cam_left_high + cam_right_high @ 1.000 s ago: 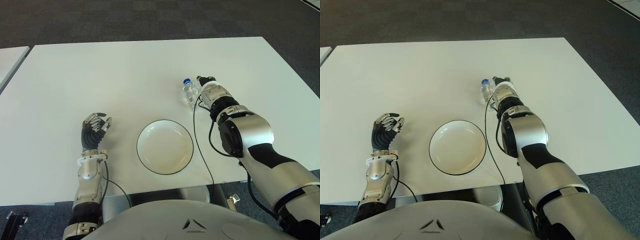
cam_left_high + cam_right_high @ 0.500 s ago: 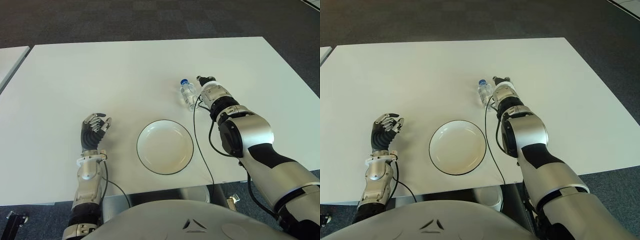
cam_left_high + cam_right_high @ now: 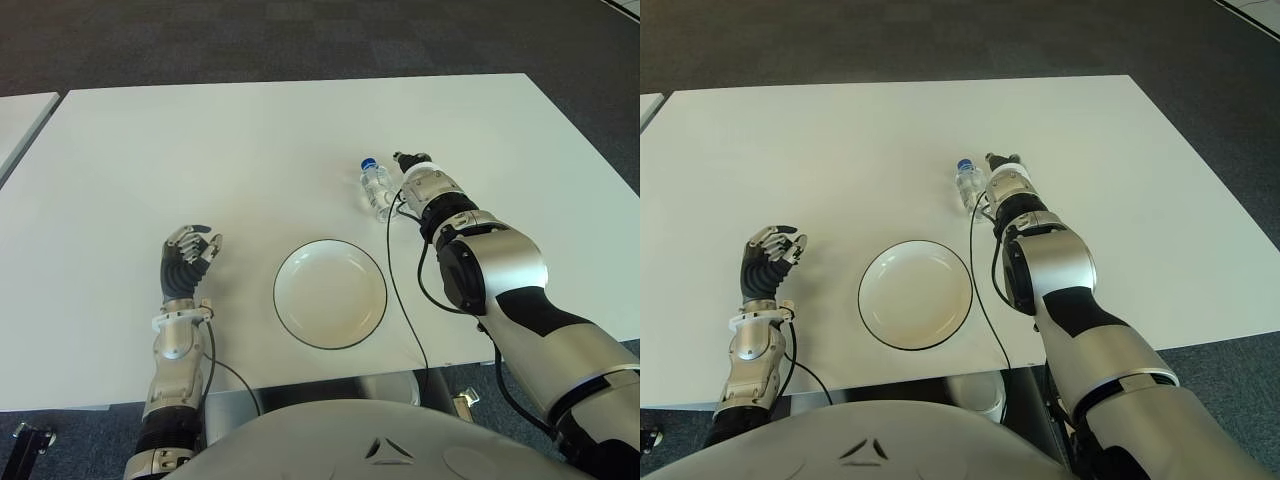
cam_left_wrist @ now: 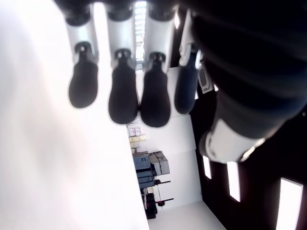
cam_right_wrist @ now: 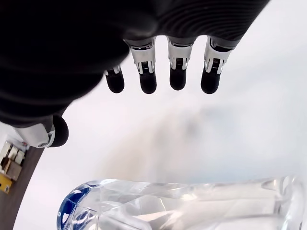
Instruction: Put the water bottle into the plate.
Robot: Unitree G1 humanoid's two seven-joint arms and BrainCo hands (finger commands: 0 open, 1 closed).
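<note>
Clear water bottle (image 3: 377, 189) with blue cap lies on its side on the counter (image 3: 200, 150). White plate (image 3: 330, 293) with dark rim sits empty, at the bottle's 7 o'clock, apart.

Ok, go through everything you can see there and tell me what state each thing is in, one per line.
water bottle: lying on its side on the table, blue cap on, not held, outside the plate
plate: flat on the table, nothing in it
right hand: fingers extended, holding nothing, just right of the bottle
left hand: fingers curled, holding nothing, left of the plate
table: white
</note>
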